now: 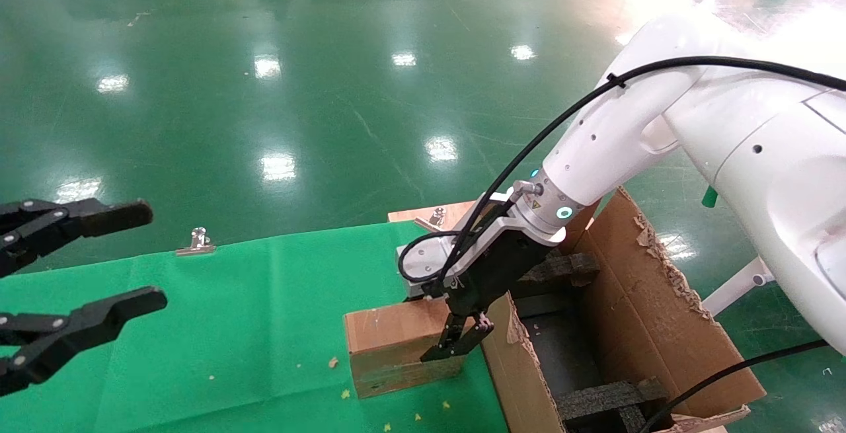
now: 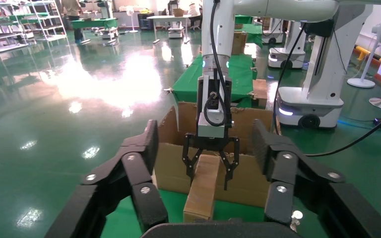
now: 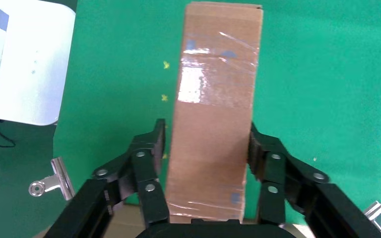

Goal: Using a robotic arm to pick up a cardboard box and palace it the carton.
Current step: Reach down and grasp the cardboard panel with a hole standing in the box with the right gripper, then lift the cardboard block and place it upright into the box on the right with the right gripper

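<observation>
Item: cardboard box (image 1: 396, 347), lying on the green cloth (image 1: 231, 327) just beside the carton (image 1: 654, 301).
Right gripper (image 3: 206, 148): spread, fingers straddling the box's long sides; pads look near touching, though contact is hard to judge.
Left gripper (image 1: 86, 274): spread, parked well apart.
You should centre the box, then close evenly before lifting clear of the carton's near wall.

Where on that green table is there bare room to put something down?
The green cloth lies bare between the left jaws and the small box, apart from scattered crumbs. It is crowded at the cloth's right end, where the right jaws straddle the box beside the big carton.
</observation>
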You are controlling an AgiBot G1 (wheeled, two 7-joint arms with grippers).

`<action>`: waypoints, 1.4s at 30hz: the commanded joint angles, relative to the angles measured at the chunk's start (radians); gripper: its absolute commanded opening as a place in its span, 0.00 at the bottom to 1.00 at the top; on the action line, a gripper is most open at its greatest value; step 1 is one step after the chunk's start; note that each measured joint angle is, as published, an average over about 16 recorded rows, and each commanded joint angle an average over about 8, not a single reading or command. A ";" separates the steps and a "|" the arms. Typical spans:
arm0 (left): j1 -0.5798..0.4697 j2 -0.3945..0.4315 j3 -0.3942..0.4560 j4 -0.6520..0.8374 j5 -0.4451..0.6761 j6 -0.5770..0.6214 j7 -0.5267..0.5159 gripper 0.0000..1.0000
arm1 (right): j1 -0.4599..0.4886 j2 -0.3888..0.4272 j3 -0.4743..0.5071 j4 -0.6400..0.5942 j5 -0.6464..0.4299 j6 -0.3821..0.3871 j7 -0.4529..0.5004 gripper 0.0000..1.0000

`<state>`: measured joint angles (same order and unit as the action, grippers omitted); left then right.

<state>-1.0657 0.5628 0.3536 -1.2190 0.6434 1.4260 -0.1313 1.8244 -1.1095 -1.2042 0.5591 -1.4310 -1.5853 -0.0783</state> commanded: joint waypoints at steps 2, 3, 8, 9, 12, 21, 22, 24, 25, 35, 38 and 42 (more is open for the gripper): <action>0.000 0.000 0.000 0.000 0.000 0.000 0.000 1.00 | 0.000 0.001 0.001 0.001 0.000 0.000 0.001 0.00; 0.000 0.000 0.000 0.000 0.000 0.000 0.000 1.00 | -0.001 0.001 0.001 0.002 0.000 0.000 0.001 0.00; 0.000 0.000 0.000 0.000 0.000 0.000 0.000 1.00 | -0.001 0.001 0.002 0.002 0.000 0.000 0.001 0.00; 0.000 0.000 0.000 0.000 0.000 0.000 0.000 1.00 | -0.001 0.001 0.001 0.003 0.000 0.001 0.001 0.00; 0.000 0.000 0.000 0.000 0.000 0.000 0.000 1.00 | -0.001 0.004 0.000 0.007 0.006 0.002 0.000 0.00; 0.000 0.000 0.000 0.000 0.000 0.000 0.000 1.00 | 0.059 0.084 -0.018 0.094 0.164 -0.011 0.015 0.00; 0.000 0.000 0.000 0.000 0.000 0.000 0.000 1.00 | 0.076 0.099 -0.023 0.110 0.189 -0.012 0.022 0.00; 0.000 0.000 0.000 0.000 0.000 0.000 0.000 1.00 | 0.112 0.129 -0.037 0.142 0.238 -0.013 0.039 0.00; 0.000 0.000 0.000 0.000 0.000 0.000 0.000 1.00 | 0.133 0.144 -0.046 0.158 0.260 -0.013 0.048 0.00; 0.000 0.000 0.000 0.000 0.000 0.000 0.000 1.00 | 0.322 0.285 -0.175 0.261 0.399 -0.013 0.112 0.00; 0.000 0.000 0.000 0.000 0.000 0.000 0.000 1.00 | 0.378 0.345 -0.222 0.282 0.422 -0.014 0.122 0.00; 0.000 0.000 0.000 0.000 0.000 0.000 0.000 1.00 | 0.451 0.435 -0.291 0.302 0.441 -0.015 0.124 0.00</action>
<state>-1.0657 0.5628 0.3536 -1.2190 0.6434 1.4260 -0.1313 2.2716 -0.6783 -1.4951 0.8503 -1.0011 -1.5998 0.0357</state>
